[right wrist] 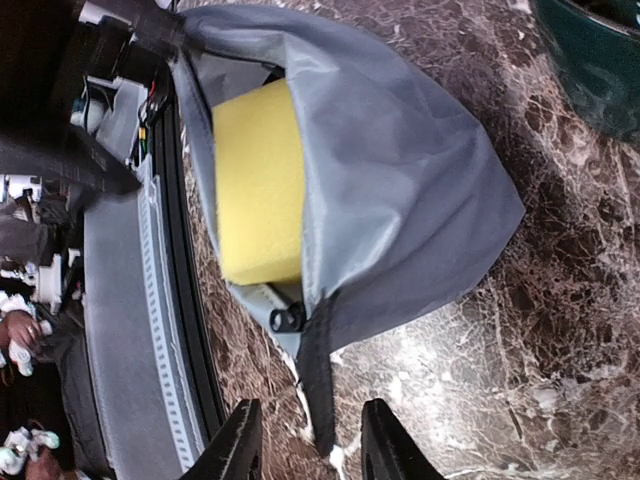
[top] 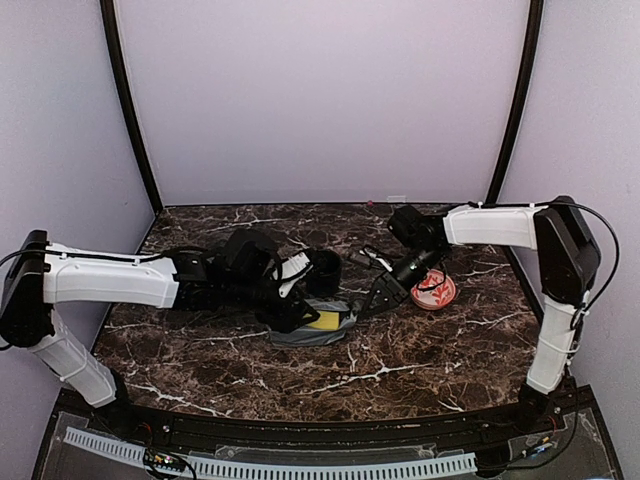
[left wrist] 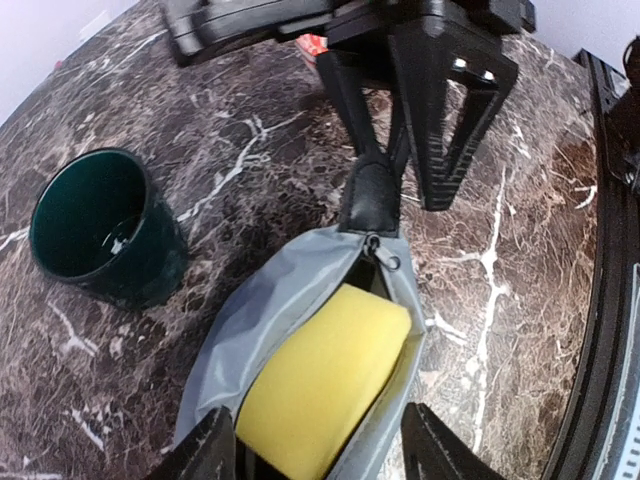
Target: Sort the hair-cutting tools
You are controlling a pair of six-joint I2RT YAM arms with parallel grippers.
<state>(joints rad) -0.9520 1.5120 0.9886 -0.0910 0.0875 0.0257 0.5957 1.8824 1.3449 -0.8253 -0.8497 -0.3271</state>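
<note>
A grey zip pouch [top: 312, 330] lies mid-table, held open by a yellow foam block [top: 327, 320] inside it. My left gripper [left wrist: 320, 440] is open, its jaws on either side of the pouch's near end [left wrist: 290, 300]. My right gripper [right wrist: 312, 440] is open, its fingers on either side of the pouch's black pull tab [right wrist: 318, 385] without touching it. It also shows in the left wrist view [left wrist: 405, 180], above the tab [left wrist: 372, 200]. A dark slim item [top: 368, 257] lies behind the right gripper; I cannot tell which tool it is. No scissors, comb or clipper shows clearly.
A dark green cup [left wrist: 100, 225] stands upright and empty behind the pouch, and shows in the top view [top: 325, 268]. A red-and-white patterned plate [top: 434, 291] sits to the right of the right gripper. The table's front rail [right wrist: 130, 330] runs well in front of the pouch.
</note>
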